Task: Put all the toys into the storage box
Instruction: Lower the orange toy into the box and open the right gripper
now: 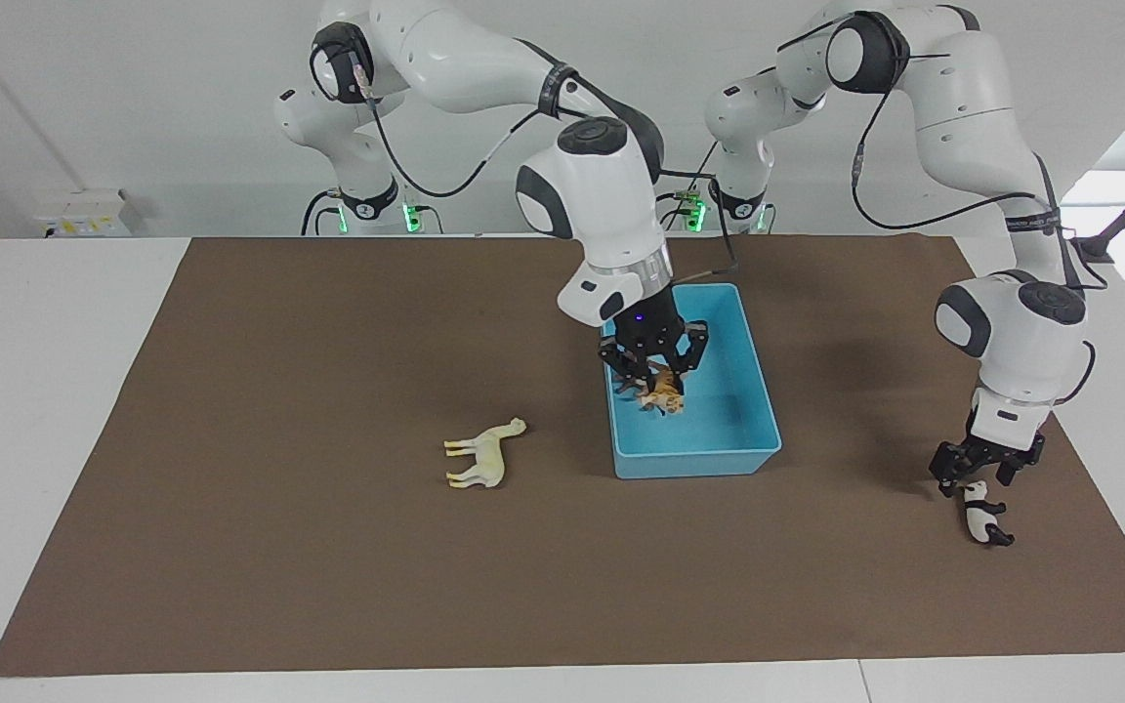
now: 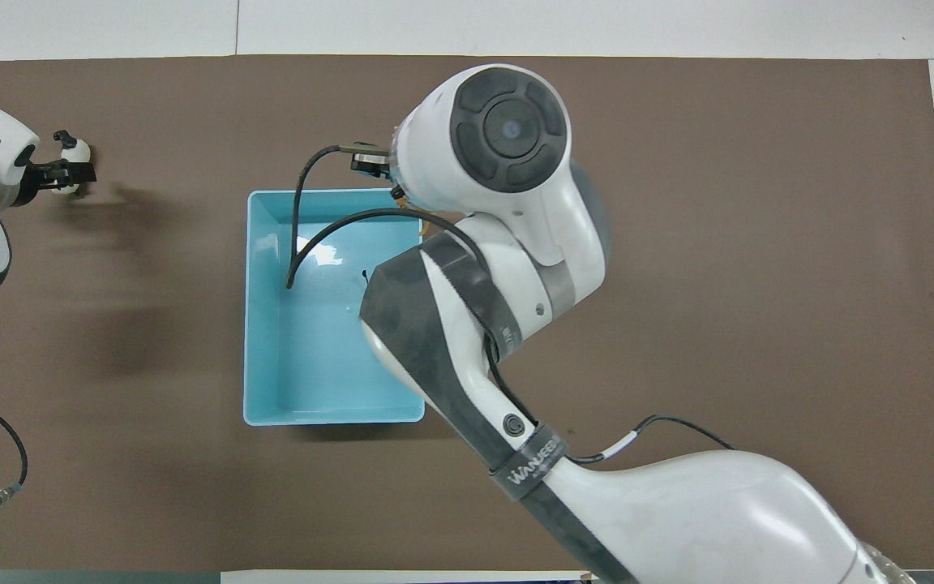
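In the facing view, the right gripper [image 1: 653, 369] is hanging above the storage box [image 1: 753, 386], its fingers closed on the tiger [image 1: 661, 399]. The brown horned animal is in the box beneath the gripper, partly hidden. The cream-white animal [image 1: 480, 456] is lying on its side on the brown mat [image 1: 230, 488], toward the right arm's end of the bench and about level with the box's edge farthest from the robots. The left gripper [image 1: 975, 475] is sitting low at the panda [image 1: 984, 517] near the mat's edge at the left arm's end; it is open.

In the overhead view, the right arm is covering much of the storage box [image 2: 272, 341]. The left gripper [image 2: 62, 172] is lying over the panda [image 2: 76, 151] near the mat's corner.
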You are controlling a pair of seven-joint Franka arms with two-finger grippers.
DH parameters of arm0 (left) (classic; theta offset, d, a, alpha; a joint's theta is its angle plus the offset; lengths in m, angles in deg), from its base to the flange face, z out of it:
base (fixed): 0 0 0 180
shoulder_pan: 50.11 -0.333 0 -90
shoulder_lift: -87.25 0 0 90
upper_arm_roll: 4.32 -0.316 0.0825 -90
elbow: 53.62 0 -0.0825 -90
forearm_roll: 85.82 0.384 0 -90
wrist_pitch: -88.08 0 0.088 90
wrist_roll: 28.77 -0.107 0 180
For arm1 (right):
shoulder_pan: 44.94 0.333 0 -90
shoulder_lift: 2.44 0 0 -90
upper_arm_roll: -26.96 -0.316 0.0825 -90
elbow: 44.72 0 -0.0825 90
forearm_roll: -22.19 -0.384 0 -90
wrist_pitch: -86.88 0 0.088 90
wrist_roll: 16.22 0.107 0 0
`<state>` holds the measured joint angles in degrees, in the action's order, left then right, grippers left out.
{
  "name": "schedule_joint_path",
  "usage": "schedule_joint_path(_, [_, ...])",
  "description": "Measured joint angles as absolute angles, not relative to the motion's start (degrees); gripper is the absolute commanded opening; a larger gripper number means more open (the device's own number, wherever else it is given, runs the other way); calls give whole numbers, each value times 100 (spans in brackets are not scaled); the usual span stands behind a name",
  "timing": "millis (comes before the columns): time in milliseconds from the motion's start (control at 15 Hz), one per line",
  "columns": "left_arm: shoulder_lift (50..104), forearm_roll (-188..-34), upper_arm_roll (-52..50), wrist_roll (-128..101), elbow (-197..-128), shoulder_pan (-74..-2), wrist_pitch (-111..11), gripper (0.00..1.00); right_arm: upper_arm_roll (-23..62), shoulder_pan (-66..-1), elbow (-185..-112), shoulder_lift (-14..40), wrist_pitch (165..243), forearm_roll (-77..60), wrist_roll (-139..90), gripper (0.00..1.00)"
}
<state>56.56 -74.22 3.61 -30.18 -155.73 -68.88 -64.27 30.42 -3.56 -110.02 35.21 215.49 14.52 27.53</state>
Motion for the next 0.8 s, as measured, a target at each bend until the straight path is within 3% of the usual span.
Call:
schedule_joint_path(67, [5655,-7422,361,-3024,-15647,-6895,-6466,68,3045,-218,-11075,3644,21807,1453,2923,100])
schedule_joint_path(200, [5656,-7421,361,-3028,-15696,-6900,-6479,20,3051,-45,-11145,3807,21990,1455,3291,100])
schedule_joint_path(267, [5658,-7421,362,-3028,-15697,-6901,-6478,4,3054,-10,-11145,3827,21932,1457,3474,100])
schedule_joint_path(333, [5671,-7421,365,-3028,-15696,-6902,-6468,0,3061,-9,-11119,3822,21819,1457,3594,100])
schedule_joint_path(800, [5720,-7421,383,-3028,-15346,-6900,-5955,0,3627,-504,-10827,3655,20438,1572,3306,100])
